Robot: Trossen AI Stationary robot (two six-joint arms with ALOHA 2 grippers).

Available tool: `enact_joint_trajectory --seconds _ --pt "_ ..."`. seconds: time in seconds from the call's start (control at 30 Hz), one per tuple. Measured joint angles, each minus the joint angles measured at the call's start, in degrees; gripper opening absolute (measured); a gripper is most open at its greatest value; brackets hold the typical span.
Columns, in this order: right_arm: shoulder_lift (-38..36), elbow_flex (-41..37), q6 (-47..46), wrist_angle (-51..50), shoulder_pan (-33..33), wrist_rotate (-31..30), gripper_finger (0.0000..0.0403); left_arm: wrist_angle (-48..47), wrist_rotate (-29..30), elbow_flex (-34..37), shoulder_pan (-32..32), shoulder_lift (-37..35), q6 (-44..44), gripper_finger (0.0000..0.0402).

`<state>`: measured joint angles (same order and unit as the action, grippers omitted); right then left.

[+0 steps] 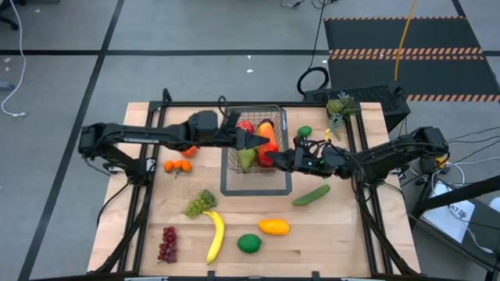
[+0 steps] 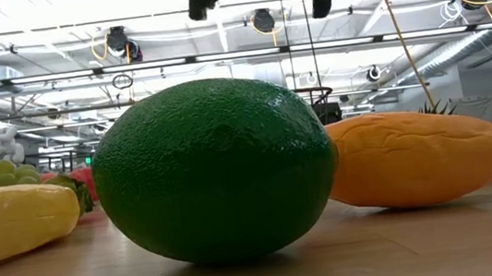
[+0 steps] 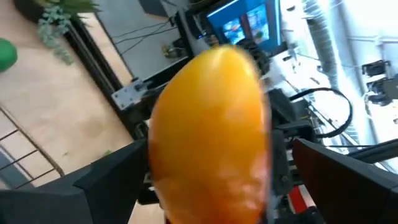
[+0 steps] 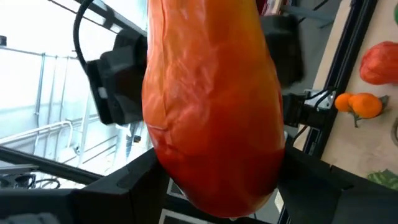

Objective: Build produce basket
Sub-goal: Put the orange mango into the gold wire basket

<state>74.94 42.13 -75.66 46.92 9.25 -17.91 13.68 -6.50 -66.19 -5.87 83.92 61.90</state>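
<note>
The wire basket point(image 1: 275, 117) stands mid-table with a red fruit point(image 1: 245, 125) and a green pear point(image 1: 247, 158) inside. An orange-red mango point(image 1: 269, 146) hangs over the basket's right part, between both grippers. My right gripper point(image 1: 280, 158) point(image 4: 214, 186) reaches in level from the table's right and is shut on the mango point(image 4: 211, 106). My left gripper point(image 1: 256, 140) point(image 3: 211, 180) reaches in level from the left and stands open, a finger on either side of the same mango point(image 3: 208, 130). My right gripper pinches the mango near one end, on its two sides point(image 4: 158, 165), between its two fingers point(image 4: 124, 186). The fingers come level from the table's right and lie across the fruit. The mango is lifted clear above the basket. My left gripper: a gap shows beside one finger point(image 3: 336, 168); whether the other touches I cannot tell.
On the near half of the table lie green grapes point(image 1: 201, 203), red grapes point(image 1: 168, 243), a banana point(image 1: 215, 236), a lime point(image 1: 248, 243), a second mango point(image 1: 274, 227) and a cucumber point(image 1: 312, 194). Small oranges point(image 1: 178, 165) lie left of the basket. A plant sprig point(image 1: 340, 105) sits far right.
</note>
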Motion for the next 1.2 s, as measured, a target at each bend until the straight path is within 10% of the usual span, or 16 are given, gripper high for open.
enact_joint_trajectory --seconds 0.4,0.9,1.2 --pt "0.0 0.0 0.0 0.1 -3.5 8.0 0.0252 3.5 3.0 0.0 0.4 1.1 0.3 0.0387" --pt "0.0 0.0 1.2 0.0 -4.2 10.5 0.0253 3.1 1.6 0.0 0.4 1.3 -1.4 0.0249" --pt "-0.2 0.0 4.9 1.1 -4.1 9.6 0.0378 5.7 -2.4 0.0 0.2 1.3 -1.8 0.0293"
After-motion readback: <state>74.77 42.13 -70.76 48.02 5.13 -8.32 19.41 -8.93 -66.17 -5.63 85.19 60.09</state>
